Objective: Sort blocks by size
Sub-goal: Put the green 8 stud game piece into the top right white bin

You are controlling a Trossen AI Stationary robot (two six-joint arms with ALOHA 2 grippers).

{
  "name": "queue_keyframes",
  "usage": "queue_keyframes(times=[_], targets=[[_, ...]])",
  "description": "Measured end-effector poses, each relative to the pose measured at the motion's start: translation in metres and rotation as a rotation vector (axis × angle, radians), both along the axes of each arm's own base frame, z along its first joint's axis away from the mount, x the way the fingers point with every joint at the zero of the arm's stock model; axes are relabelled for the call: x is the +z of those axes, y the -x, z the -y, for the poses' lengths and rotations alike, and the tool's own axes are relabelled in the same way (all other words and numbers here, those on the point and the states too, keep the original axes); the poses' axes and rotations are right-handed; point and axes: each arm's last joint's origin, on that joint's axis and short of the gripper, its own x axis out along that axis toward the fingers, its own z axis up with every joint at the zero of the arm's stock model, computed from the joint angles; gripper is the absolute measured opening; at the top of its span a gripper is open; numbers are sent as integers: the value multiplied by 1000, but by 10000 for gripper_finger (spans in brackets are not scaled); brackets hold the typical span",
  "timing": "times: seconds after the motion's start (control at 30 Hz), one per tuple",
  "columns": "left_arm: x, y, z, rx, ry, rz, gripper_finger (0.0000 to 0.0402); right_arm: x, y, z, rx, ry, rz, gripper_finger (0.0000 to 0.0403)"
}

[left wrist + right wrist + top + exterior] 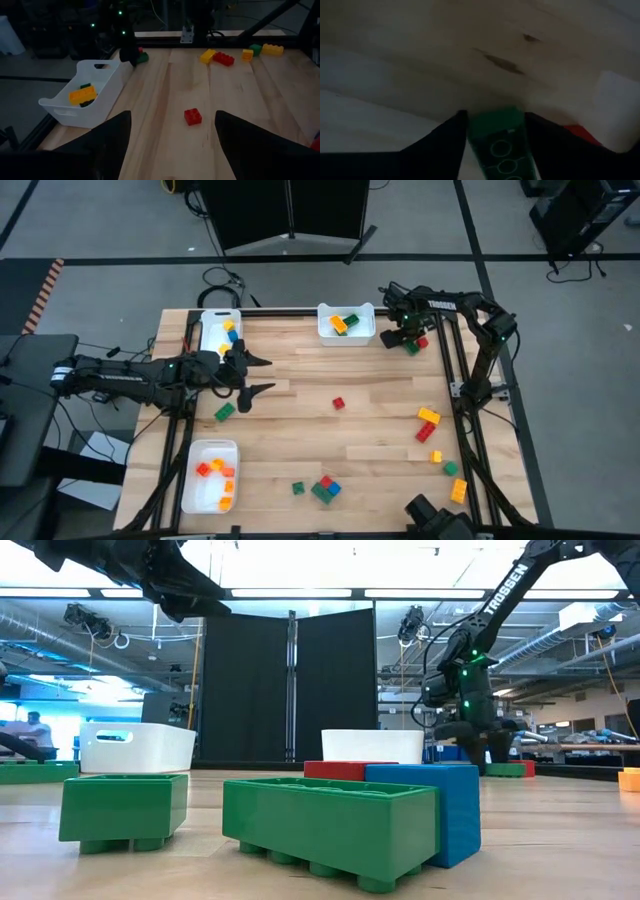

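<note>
Your right gripper (495, 145) is clamped on a green block (501, 142), red block (584, 134) right beside it; left gripper (262, 375) hangs wide open.

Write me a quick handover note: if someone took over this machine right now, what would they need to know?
Left gripper: open, empty, above the table near the top-left tray.
Right gripper: shut on a green block, low at the table by the top-middle tray.
Done: some blocks sit in all three trays, including the bottom-left tray.
Left: loose blocks remain, such as the small red block, the green-red-blue cluster and those along the right edge.
</note>
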Motion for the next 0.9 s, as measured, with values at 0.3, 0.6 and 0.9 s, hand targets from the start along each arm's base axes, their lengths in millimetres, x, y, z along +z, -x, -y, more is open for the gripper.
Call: queue_keyframes(times=[0.3,0.6,0.9], targets=[[0,0,0,0,0,-1,298,10,6,-10,6,-46,-29,152],[0,0,0,0,0,-2,298,34,0,-24,67,5,9,158],[0,0,0,0,0,-2,298,81,-11,-57,161,133,119,159]])
